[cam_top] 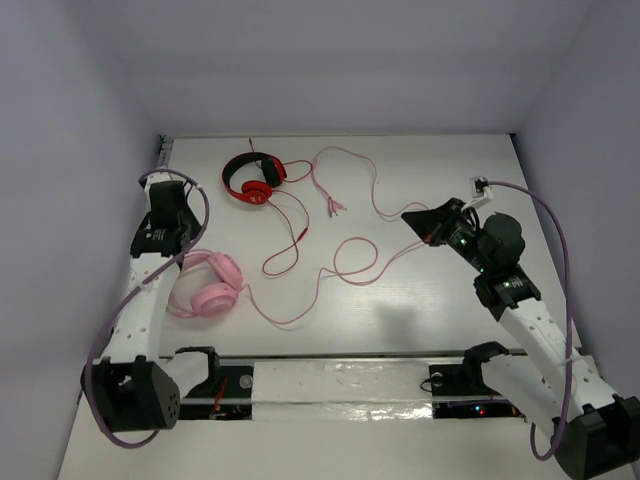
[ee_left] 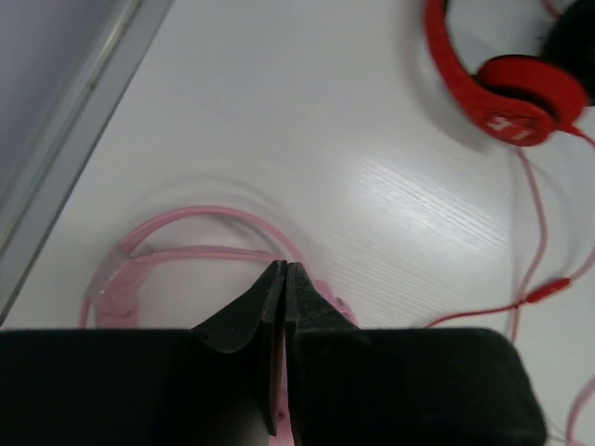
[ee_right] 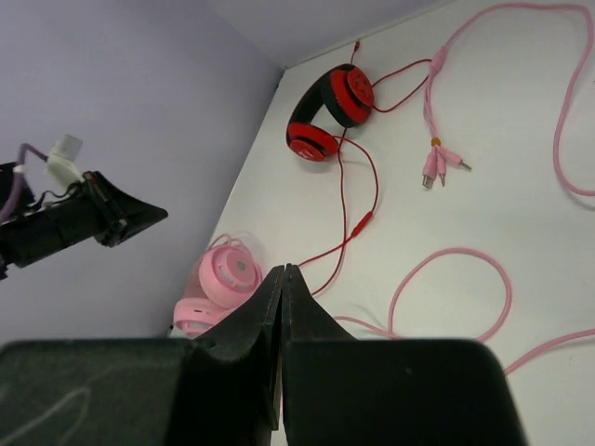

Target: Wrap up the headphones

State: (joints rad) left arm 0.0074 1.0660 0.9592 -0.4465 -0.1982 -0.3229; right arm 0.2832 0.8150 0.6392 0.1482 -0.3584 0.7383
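The headphones (cam_top: pixel 208 288) lie at 8 o'clock on the table (cam_top: pixel 430 310), their cable (cam_top: pixel 290 324) looping toward 12 o'clock. The left gripper (ee_left: pixel 283 268) hovers over the headband, jaws pressed together and empty. The right gripper (ee_right: pixel 283 269), at 3 o'clock, is likewise closed on nothing. Red headphones (cam_top: pixel 253 178) rest at 11 o'clock

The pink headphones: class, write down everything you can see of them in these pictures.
The pink headphones are pale pink, over-ear, plastic-looking, with two round padded cups and a thin headband. They lie on the white table near its left edge, beside the left arm, held by nothing. Their thin pink cable trails right, unwrapped, in loose loops and ends in split plugs.
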